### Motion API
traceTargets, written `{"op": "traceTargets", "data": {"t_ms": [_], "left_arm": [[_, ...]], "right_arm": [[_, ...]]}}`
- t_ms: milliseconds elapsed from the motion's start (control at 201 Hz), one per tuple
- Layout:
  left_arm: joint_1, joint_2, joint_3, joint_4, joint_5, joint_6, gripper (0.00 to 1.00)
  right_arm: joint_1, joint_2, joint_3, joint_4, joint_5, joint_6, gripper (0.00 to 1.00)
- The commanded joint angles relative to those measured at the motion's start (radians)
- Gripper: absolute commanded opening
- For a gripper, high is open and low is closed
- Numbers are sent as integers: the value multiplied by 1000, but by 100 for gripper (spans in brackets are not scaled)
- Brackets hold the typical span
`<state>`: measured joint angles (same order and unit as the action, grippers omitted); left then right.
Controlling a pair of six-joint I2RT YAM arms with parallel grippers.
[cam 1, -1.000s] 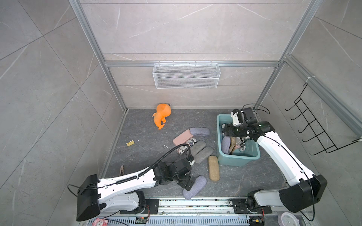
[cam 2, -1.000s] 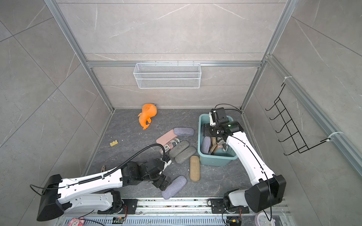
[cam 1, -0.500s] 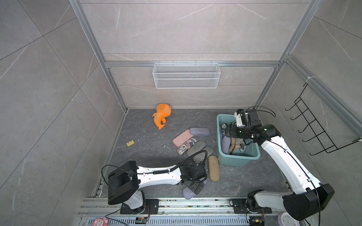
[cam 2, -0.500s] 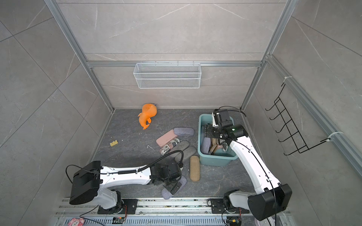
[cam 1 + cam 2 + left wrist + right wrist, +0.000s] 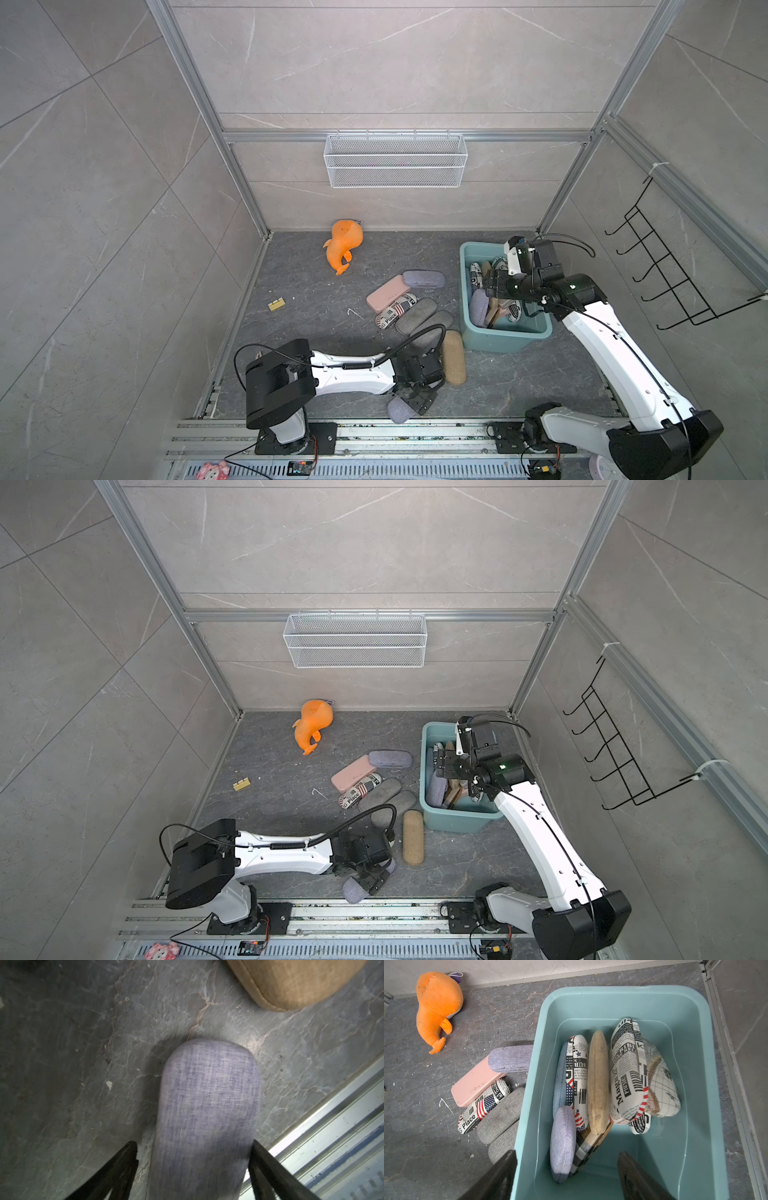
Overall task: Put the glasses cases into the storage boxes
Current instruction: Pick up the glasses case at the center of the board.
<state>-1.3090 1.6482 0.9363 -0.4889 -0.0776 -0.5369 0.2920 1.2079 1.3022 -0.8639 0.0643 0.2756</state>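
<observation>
A lilac glasses case (image 5: 207, 1105) lies on the dark floor near the front rail, also seen in both top views (image 5: 400, 410) (image 5: 352, 890). My left gripper (image 5: 192, 1145) (image 5: 416, 400) is open and straddles it; one finger touches its side and a narrow gap shows at the other. The teal storage box (image 5: 503, 337) (image 5: 612, 991) holds several cases on edge. My right gripper (image 5: 568, 1154) (image 5: 493, 286) hovers open over the box with nothing between its fingers. On the floor lie pink (image 5: 385, 293), lilac (image 5: 424, 278), flag-print (image 5: 395, 313), two grey (image 5: 417, 316) and tan (image 5: 453, 362) cases.
An orange plush toy (image 5: 344, 245) lies by the back wall. A white wire basket (image 5: 395, 160) hangs on that wall and a black hook rack (image 5: 665, 270) on the right wall. A small yellow piece (image 5: 275, 304) sits at the left. An aluminium rail (image 5: 374, 428) runs along the front.
My left arm has swung round and come down over the lilac case by the front rail, and its jaws have narrowed around it. My right gripper has shifted slightly over the box.
</observation>
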Motion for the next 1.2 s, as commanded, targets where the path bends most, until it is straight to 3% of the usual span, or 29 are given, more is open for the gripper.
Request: {"op": "traceTargets", "data": {"t_ms": [0, 259, 573, 693, 902, 1192], "left_arm": [[-3, -8, -31, 35, -35, -42, 74], [3, -32, -102, 42, -151, -74, 59], [124, -79, -176, 119, -147, -27, 57], [169, -82, -154, 114, -112, 9, 67], [164, -140, -125, 27, -93, -4, 91], [161, -269, -159, -1, -50, -37, 91]], "right_arm": [[0, -25, -4, 5, -10, -4, 77], [-1, -52, -15, 32, -70, 19, 74], [1, -65, -28, 43, -107, 30, 73], [0, -63, -38, 45, -122, 34, 73], [0, -73, -55, 47, -135, 32, 74], [-1, -72, -105, 84, -151, 34, 75]]}}
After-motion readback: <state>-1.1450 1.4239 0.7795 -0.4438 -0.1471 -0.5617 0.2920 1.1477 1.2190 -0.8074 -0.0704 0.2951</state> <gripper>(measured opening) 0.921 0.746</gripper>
